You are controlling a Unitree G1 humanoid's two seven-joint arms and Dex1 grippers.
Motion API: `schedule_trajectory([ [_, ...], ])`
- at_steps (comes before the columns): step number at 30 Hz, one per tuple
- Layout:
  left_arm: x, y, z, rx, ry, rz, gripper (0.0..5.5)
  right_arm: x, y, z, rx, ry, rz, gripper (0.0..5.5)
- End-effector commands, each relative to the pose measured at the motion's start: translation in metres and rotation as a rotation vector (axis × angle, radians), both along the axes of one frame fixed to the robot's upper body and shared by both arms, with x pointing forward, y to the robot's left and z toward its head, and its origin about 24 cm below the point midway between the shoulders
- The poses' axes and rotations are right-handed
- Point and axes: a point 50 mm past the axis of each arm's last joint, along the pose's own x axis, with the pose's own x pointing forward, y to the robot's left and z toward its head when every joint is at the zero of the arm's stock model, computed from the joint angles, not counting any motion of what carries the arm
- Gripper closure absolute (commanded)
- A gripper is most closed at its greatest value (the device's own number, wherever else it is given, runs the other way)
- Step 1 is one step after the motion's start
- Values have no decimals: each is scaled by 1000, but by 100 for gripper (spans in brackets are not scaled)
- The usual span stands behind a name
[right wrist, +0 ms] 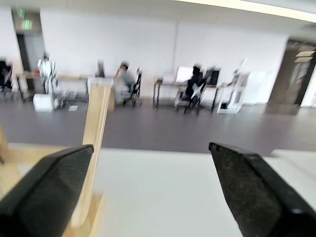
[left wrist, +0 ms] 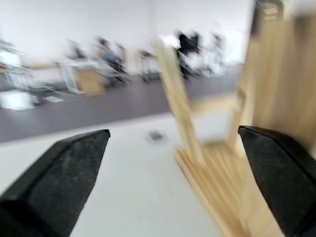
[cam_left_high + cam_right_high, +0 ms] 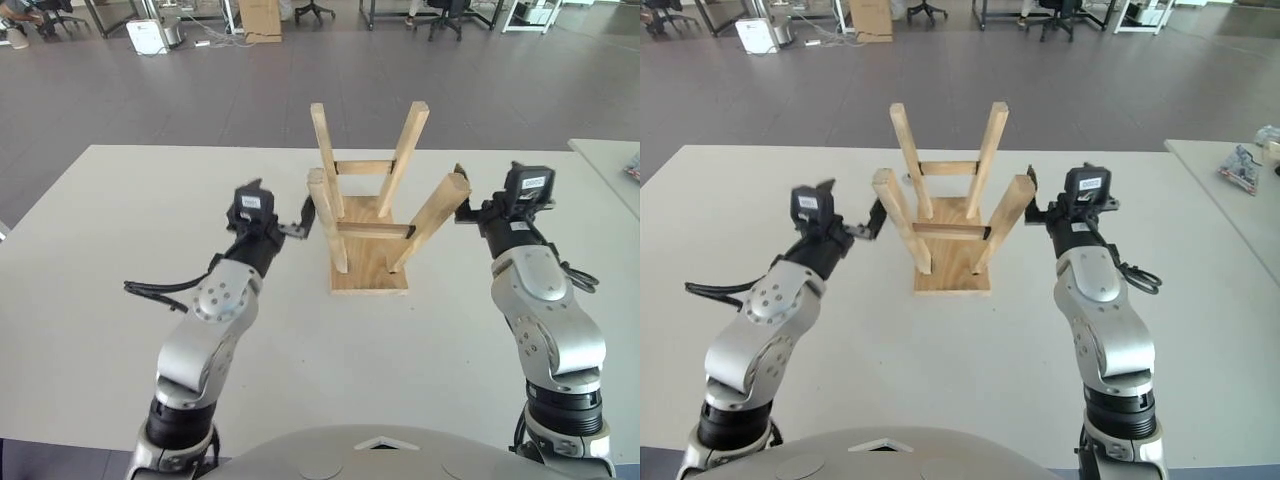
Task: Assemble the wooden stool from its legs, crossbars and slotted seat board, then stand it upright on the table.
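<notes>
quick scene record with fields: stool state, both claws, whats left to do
stool: assembled, upside down, legs pointing up
seat board: flat on table
left claw: open, beside near left leg
right claw: open, beside near right leg
left to do: stand stool upright

Head stereo pair looks forward and down over the table (image 3: 100, 250), both eyes sharing the stool (image 3: 375, 229) mid-frame. Wrist cameras sit low, looking out between their fingers (image 2: 54, 173), stool close.
</notes>
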Motion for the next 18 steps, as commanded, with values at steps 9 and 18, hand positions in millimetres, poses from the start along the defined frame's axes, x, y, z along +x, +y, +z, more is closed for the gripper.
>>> schedule_trajectory([
  [9,19,6,11,3,-102,42,68,-7,-6,5,2,-52,-67,109],
  [18,0,-58,25,-105,-89,-300,68,-14,30,14,27,-126,87,109],
])
